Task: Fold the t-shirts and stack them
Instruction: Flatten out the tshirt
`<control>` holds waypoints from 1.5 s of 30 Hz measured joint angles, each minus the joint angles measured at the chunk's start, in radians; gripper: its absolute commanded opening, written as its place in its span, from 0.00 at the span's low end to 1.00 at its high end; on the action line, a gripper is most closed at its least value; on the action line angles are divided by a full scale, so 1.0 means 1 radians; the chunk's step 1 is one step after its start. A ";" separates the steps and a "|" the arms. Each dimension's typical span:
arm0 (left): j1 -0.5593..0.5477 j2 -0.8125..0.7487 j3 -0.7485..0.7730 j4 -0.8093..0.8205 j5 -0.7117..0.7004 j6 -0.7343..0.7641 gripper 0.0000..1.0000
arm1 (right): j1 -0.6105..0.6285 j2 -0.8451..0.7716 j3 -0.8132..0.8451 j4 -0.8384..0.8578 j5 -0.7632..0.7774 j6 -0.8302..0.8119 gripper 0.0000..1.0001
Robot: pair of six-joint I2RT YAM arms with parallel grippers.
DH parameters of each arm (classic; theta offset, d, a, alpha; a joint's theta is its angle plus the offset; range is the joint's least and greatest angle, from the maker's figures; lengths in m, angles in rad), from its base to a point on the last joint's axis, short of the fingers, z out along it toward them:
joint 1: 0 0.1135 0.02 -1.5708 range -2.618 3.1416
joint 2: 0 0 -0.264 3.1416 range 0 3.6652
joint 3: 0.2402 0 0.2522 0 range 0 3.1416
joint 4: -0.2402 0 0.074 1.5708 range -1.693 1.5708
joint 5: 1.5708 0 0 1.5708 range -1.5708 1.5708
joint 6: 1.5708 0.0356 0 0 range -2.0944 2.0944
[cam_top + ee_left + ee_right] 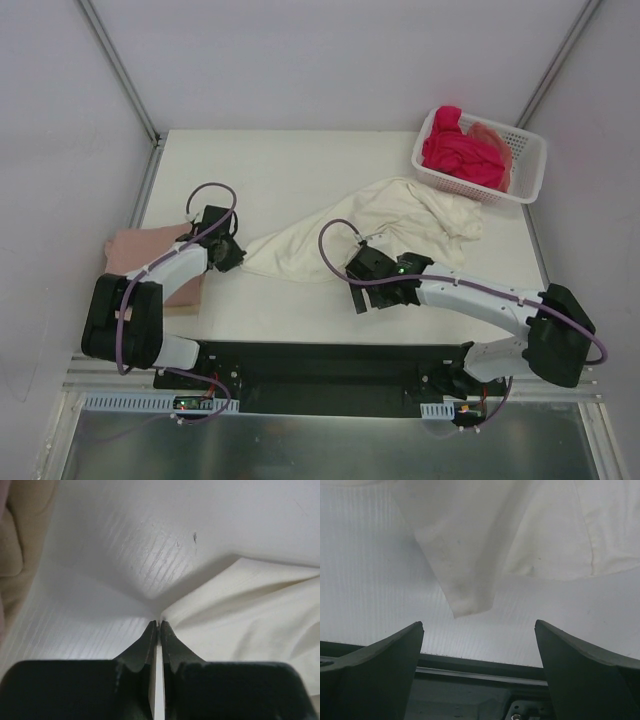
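Note:
A cream-white t-shirt lies crumpled and stretched across the table, from its left corner to a bunched end by the basket. My left gripper is shut on that left corner; in the left wrist view the fingers meet where the cloth comes to a point. My right gripper hovers open just in front of the shirt's near edge. In the right wrist view its fingers stand wide apart, with a cream flap ahead and nothing between them. A dusty pink folded t-shirt lies at the left.
A white lattice basket at the back right holds a magenta t-shirt and a peach one. The pink shirt's edge shows left of my left gripper. The table's near edge and black rail lie under my right gripper.

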 measured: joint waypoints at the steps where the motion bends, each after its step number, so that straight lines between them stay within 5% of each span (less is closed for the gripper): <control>1: 0.000 -0.028 -0.015 -0.006 0.000 0.000 0.00 | 0.000 0.022 0.004 0.007 -0.003 0.010 0.97; 16: 0.000 -0.174 -0.087 -0.038 -0.002 -0.009 0.00 | 0.014 0.158 -0.013 0.148 -0.164 0.060 0.82; 22: 0.000 -0.178 -0.087 -0.041 -0.002 -0.012 0.00 | 0.017 0.170 -0.032 0.147 -0.162 0.075 0.66; 30: 0.000 -0.182 -0.087 -0.056 -0.006 -0.015 0.00 | 0.016 0.247 -0.032 0.152 -0.144 0.075 0.34; 36: 0.000 -0.194 -0.087 -0.075 -0.013 -0.027 0.00 | -0.020 0.205 -0.079 0.185 -0.158 0.072 0.23; 37: 0.000 -0.197 -0.087 -0.078 -0.013 -0.029 0.00 | -0.030 0.191 -0.094 0.198 -0.168 0.069 0.18; 38: 0.000 -0.199 -0.087 -0.080 -0.013 -0.031 0.00 | -0.042 0.174 -0.110 0.212 -0.180 0.067 0.00; 45: -0.003 -0.232 -0.080 -0.114 -0.011 -0.031 0.00 | -0.077 0.099 -0.156 0.240 -0.195 0.015 0.00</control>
